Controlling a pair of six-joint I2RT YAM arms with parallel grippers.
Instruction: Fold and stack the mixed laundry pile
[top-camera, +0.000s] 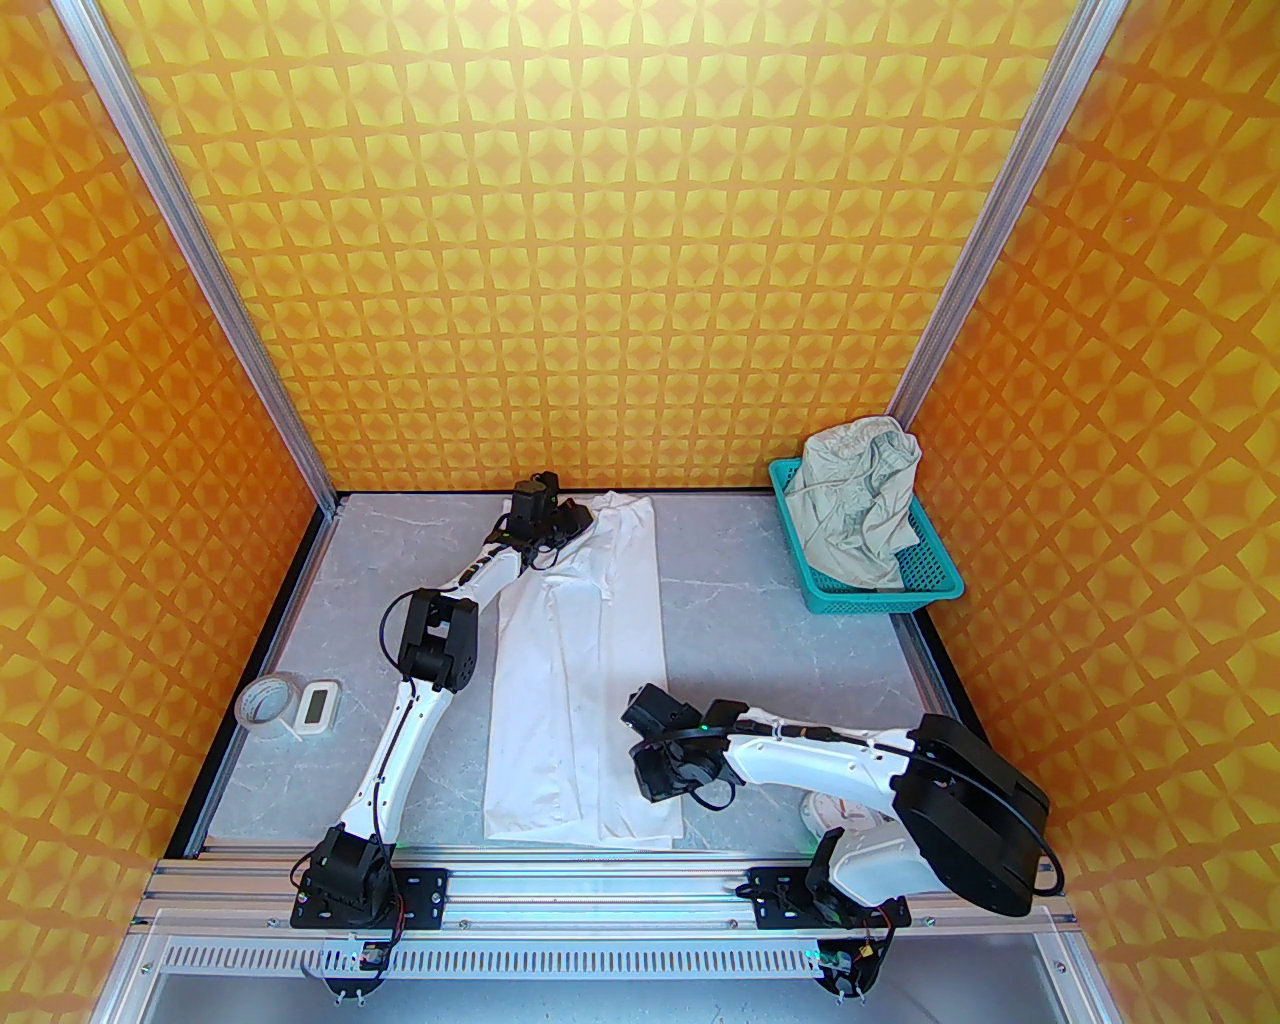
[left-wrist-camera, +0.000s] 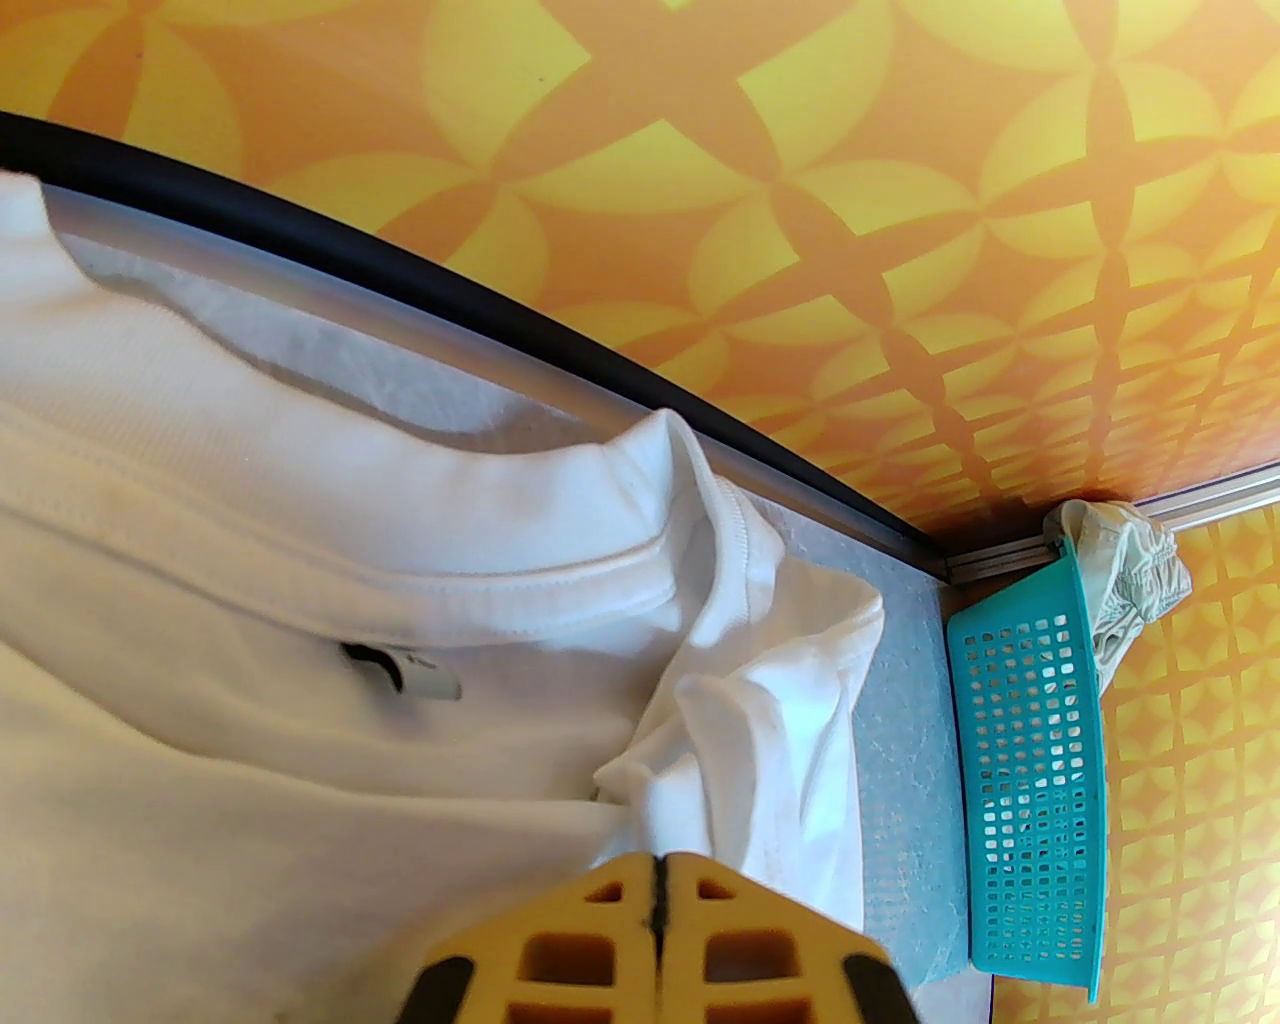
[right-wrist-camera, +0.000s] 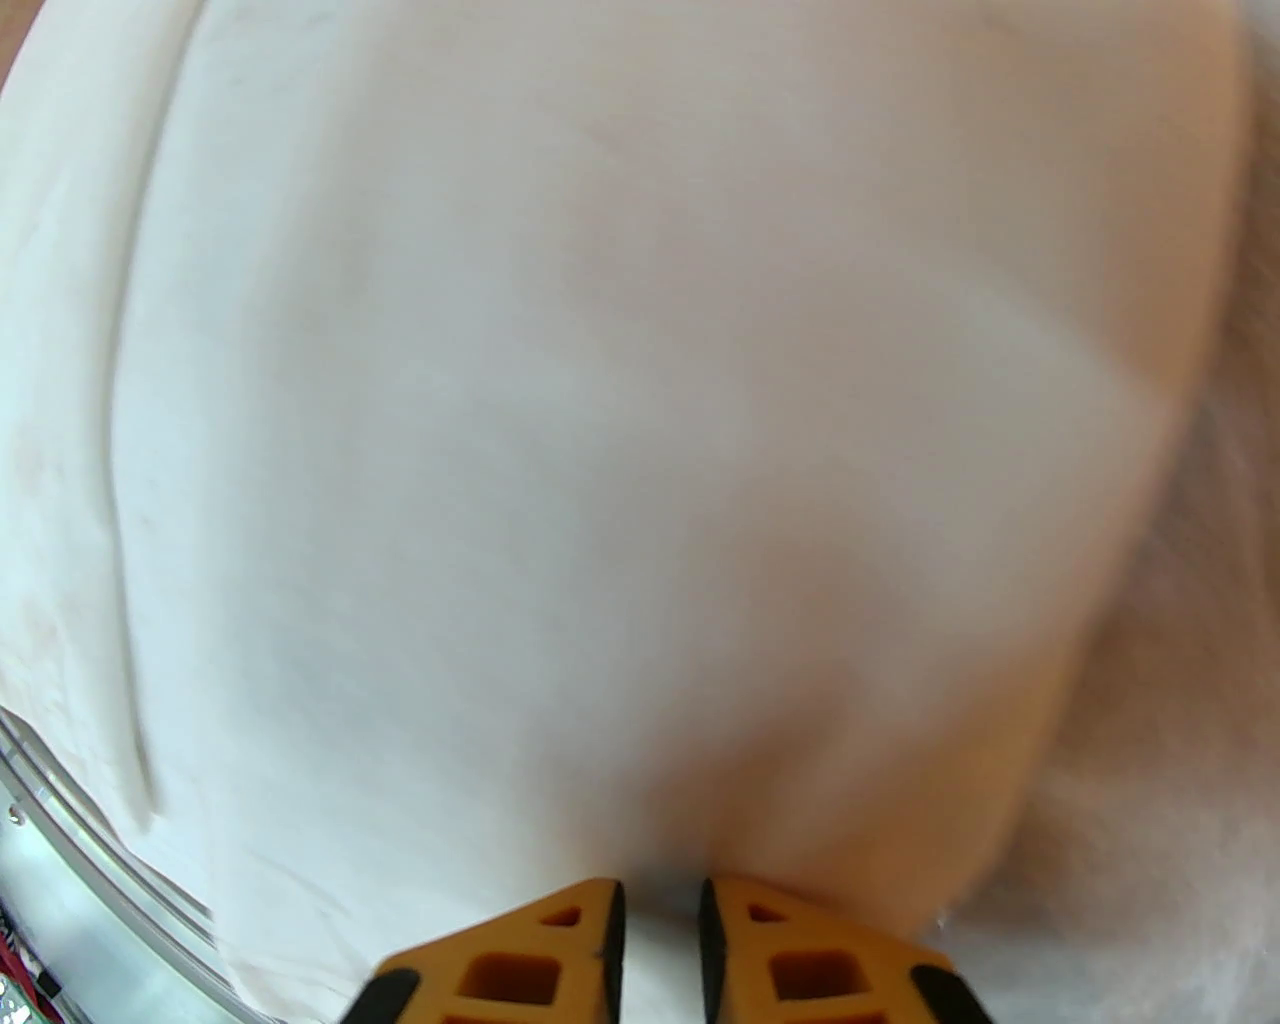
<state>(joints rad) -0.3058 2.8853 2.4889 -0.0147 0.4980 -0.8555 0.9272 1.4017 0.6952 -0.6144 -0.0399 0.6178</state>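
Started with the bench, the biggest thing there, with the teal basket sitting in its far right corner. Found the white T-shirt spread out on the bench, well to the left of the basket, reaching from the far edge down to the near edge. Saw it already made into a long thin strip, with its sides looking turned in toward the middle. Judged that first part of the fold as done, and the end-over-end fold as not yet made. Found the shorts heaped inside the basket, all bunched up and poking over its rim, not folded at all. Counted nothing stacked so far. Judged the job as less than half done: finish the T-shirt, lift out the shorts, fold them, then pile one on the other.

Spotted the left end effector at the collar end of the T-shirt, about level with the basket and well to its left. Saw its tips pressed tight together, with a pucker of white cloth drawn right up to them, so most likely a pinch on the T-shirt by the collar. Spotted the right end effector by the bottom end of the T-shirt, nearer than the basket and to its left. Saw it almost closed, with white cloth in the thin gap, so most likely a grip on the T-shirt's right edge.
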